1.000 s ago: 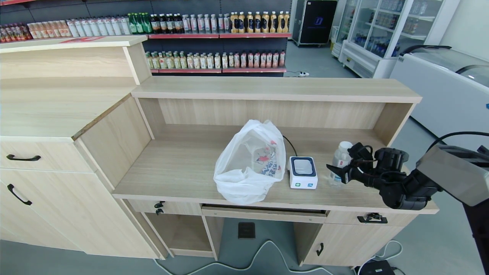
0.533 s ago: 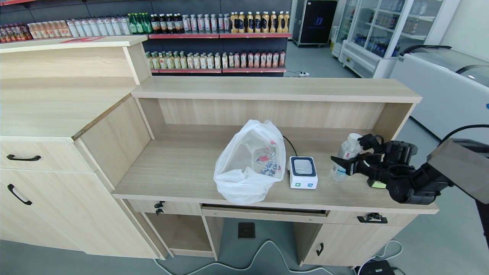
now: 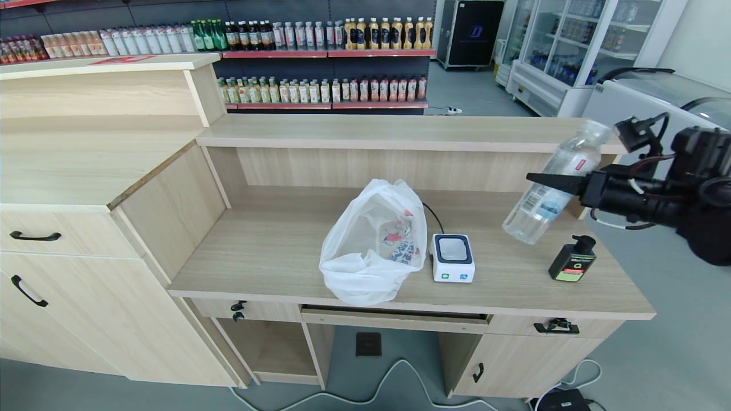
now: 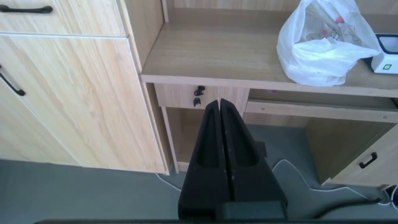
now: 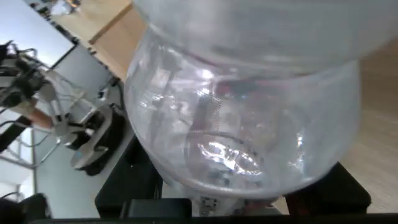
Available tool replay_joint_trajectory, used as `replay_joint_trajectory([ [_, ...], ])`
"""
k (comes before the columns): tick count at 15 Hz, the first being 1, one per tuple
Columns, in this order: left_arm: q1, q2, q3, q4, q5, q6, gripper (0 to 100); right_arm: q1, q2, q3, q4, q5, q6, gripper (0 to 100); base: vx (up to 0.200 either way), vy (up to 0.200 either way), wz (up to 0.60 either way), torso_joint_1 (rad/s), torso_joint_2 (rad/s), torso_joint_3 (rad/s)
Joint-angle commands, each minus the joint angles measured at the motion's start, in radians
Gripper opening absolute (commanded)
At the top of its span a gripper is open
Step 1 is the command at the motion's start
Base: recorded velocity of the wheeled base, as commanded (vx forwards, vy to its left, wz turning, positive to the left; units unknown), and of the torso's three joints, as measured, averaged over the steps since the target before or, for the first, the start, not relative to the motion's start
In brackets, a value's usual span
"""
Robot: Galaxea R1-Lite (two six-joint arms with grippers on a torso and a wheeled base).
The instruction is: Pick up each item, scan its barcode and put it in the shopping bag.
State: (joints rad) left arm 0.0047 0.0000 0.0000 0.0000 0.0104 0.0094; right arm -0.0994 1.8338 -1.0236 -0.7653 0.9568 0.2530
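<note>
The fingers (image 3: 557, 181) of the right gripper (image 3: 542, 181) clamp the clear water bottle (image 3: 528, 214) around its middle. It is held tilted in the air, cap upward, above the counter (image 3: 274, 251) and to the right of the barcode scanner (image 3: 453, 257). The barcode label sits free below the grip, probably so that it can be shown to the scanner. The second finger is hidden behind the bottle. The left gripper (image 4: 219, 109) is held high with its fingers (image 4: 211, 143) pressed together and holds nothing. The contents of the shopping bag (image 3: 371, 251) are hard to make out.
</note>
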Motion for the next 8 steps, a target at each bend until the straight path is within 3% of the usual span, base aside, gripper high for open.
replay_joint_trajectory([
  [1, 0.000, 0.000, 0.000, 0.000, 0.000, 0.000, 0, 0.012, -0.294, 0.125, 0.054, 0.186, 0.081, 0, 0.000, 0.000, 0.00, 0.000, 0.00, 0.000],
  [8, 0.000, 0.000, 0.000, 0.000, 0.000, 0.000, 0, 0.107, -0.413, 0.203, 0.061, 0.195, 0.146, 0, 0.000, 0.000, 0.00, 0.000, 0.00, 0.000],
])
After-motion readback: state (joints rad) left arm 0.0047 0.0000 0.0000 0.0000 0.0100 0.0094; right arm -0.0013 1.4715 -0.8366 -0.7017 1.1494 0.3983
